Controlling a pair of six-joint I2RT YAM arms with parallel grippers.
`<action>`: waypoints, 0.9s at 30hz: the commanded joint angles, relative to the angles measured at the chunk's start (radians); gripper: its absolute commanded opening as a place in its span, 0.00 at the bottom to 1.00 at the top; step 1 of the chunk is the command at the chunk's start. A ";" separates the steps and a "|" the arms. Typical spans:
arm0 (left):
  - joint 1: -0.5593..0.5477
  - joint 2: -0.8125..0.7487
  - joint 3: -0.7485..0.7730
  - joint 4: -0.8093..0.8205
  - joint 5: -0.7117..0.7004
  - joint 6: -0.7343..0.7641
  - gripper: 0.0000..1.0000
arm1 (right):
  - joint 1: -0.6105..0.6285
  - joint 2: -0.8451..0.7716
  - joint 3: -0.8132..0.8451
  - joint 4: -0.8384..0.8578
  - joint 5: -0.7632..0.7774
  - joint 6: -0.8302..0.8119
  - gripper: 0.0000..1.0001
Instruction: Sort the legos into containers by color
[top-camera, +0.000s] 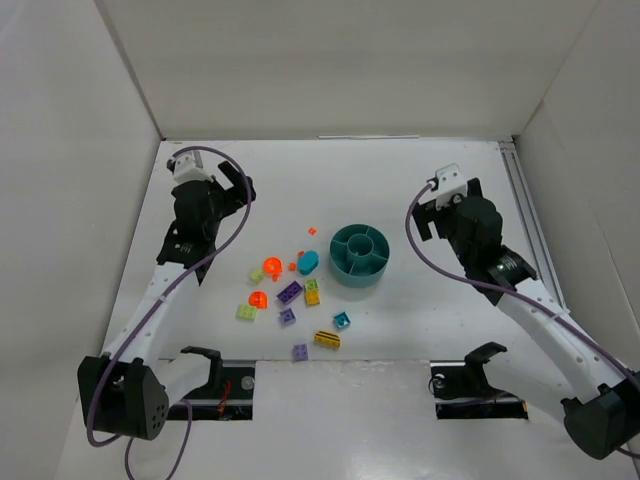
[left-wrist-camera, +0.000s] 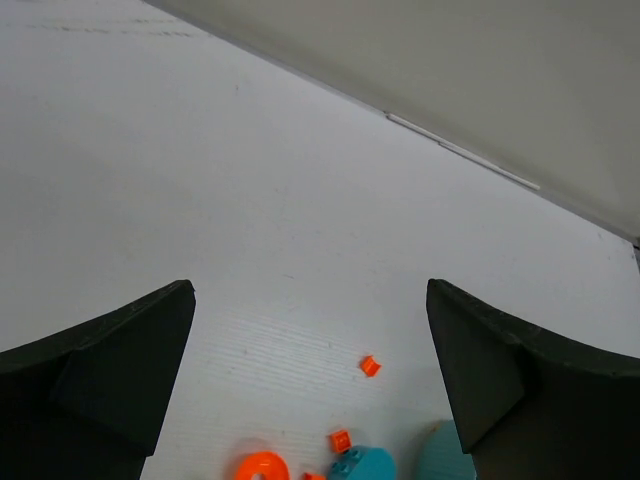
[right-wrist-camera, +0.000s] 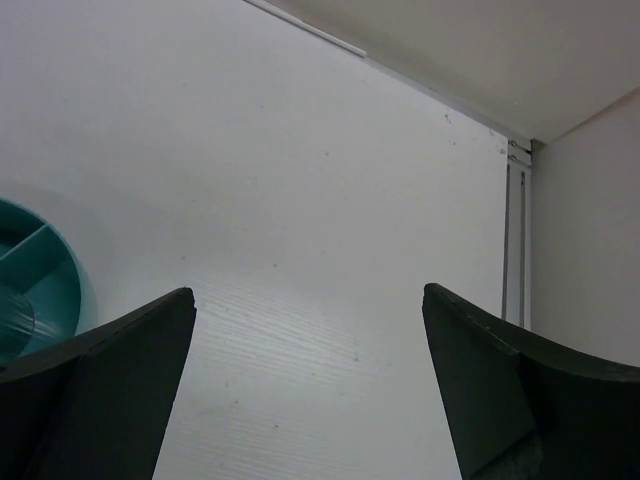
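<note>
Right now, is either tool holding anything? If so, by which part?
Nothing is held. The left tool and the right tool both stand open and empty. The legos lie loose on the table beside the dish.

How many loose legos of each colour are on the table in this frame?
Orange legos: 5
Purple legos: 3
Lime green legos: 3
Yellow legos: 2
Teal legos: 2
Total: 15, all outside the dish; one tiny speck nearby is unclear.
</note>
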 joint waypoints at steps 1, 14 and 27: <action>0.000 -0.054 0.088 0.002 -0.100 0.077 1.00 | 0.024 -0.004 0.051 0.019 0.092 0.010 1.00; 0.048 -0.067 0.066 0.038 0.162 0.059 0.95 | 0.349 0.024 0.085 -0.022 0.225 -0.085 1.00; -0.118 -0.317 -0.220 -0.229 -0.014 -0.287 1.00 | 0.686 0.205 0.066 -0.190 0.003 0.154 1.00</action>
